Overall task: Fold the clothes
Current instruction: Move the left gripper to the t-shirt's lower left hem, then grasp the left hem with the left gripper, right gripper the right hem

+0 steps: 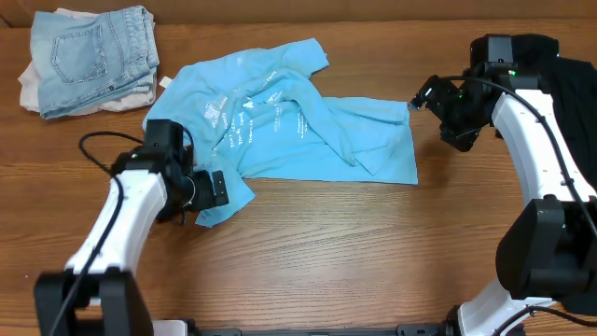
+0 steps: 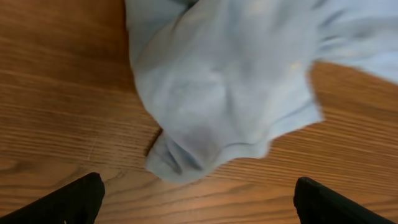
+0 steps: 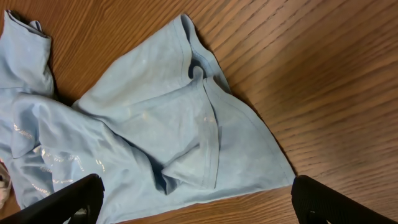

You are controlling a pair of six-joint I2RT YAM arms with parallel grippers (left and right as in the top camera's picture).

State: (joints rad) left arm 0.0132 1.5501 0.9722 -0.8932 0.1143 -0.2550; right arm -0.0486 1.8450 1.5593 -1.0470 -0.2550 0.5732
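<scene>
A light sky-blue T-shirt (image 1: pixel 289 117) with white lettering lies crumpled across the middle of the wooden table. My left gripper (image 1: pixel 213 189) is open and empty at the shirt's lower-left sleeve; in the left wrist view that sleeve (image 2: pixel 217 106) lies just ahead of my spread fingers (image 2: pixel 199 202). My right gripper (image 1: pixel 422 96) is open and empty just off the shirt's right edge; the right wrist view shows the shirt's hem corner (image 3: pixel 186 124) between and ahead of my fingers (image 3: pixel 196 199). A black shirt (image 1: pixel 569 89) lies at the far right, partly hidden by my right arm.
A folded pair of light denim jeans (image 1: pixel 93 51) sits on a pale garment (image 1: pixel 33 86) at the back left. Bare wood table (image 1: pixel 373 252) spreads in front of the blue shirt.
</scene>
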